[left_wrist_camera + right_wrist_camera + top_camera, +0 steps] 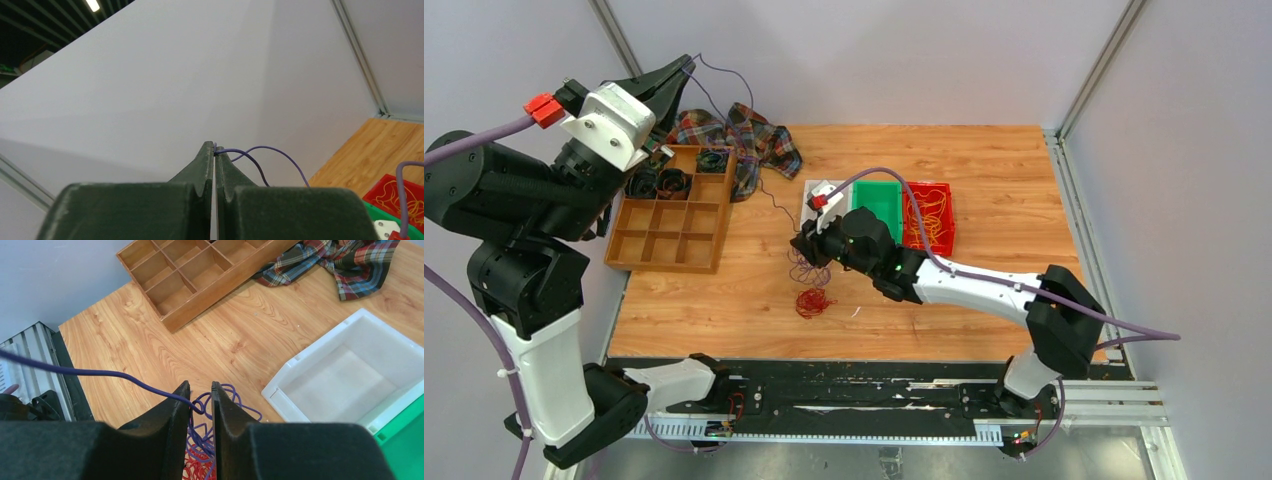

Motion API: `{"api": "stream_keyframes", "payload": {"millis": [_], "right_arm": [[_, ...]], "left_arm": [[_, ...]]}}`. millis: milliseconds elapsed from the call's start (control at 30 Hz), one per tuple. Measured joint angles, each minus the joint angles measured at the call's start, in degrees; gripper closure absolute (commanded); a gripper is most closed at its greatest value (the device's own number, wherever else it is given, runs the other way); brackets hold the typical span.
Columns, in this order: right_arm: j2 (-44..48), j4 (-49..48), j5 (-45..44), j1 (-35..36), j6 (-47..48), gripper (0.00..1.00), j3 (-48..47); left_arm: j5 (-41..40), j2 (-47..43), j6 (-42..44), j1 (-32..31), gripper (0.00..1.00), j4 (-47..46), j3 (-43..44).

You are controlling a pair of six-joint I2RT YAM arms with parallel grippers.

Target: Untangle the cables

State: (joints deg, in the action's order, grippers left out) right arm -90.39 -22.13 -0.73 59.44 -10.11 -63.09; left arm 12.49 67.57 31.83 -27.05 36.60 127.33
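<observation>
The left gripper (687,67) hangs high above the far left corner of the wooden compartment tray (664,265), its fingers pressed together partway along a thin purple cable (75,371). The step in hand looks like drawing this strand out of the heap. Its long axis slants from that raised point down and rightward past the tray's far right corner. It ends in the purple loops (804,268) lying on the table right of the tray's near corner, just beyond a red bundle (812,302). There the right gripper (201,386) sits low, fingers narrowly parted around the strand. Next, it likely needs to pinch there while the loops are teased apart.
</observation>
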Motion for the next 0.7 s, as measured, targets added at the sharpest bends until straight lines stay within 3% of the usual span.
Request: {"api": "stream_keyframes", "payload": {"millis": [367, 500, 700], "right_arm": [[-4.2, -5.29, -1.4, 0.0, -3.87, 0.76, 0.72], [-6.67, -7.72, -2.71, 0.0, -5.88, 0.71, 3.19], [-10.45, -9.81, -4.98, 0.02, -11.02, 0.67, 10.51]], "left_arm": [[0.22, 1.25, -0.98, 0.0, 1.0, 0.13, 2.38], [-0.7, 2.97, -1.46, 0.0, 0.99, -0.13, 5.9], [-5.81, 4.15, -3.69, 0.0, 1.0, -7.19, 7.04]]}}
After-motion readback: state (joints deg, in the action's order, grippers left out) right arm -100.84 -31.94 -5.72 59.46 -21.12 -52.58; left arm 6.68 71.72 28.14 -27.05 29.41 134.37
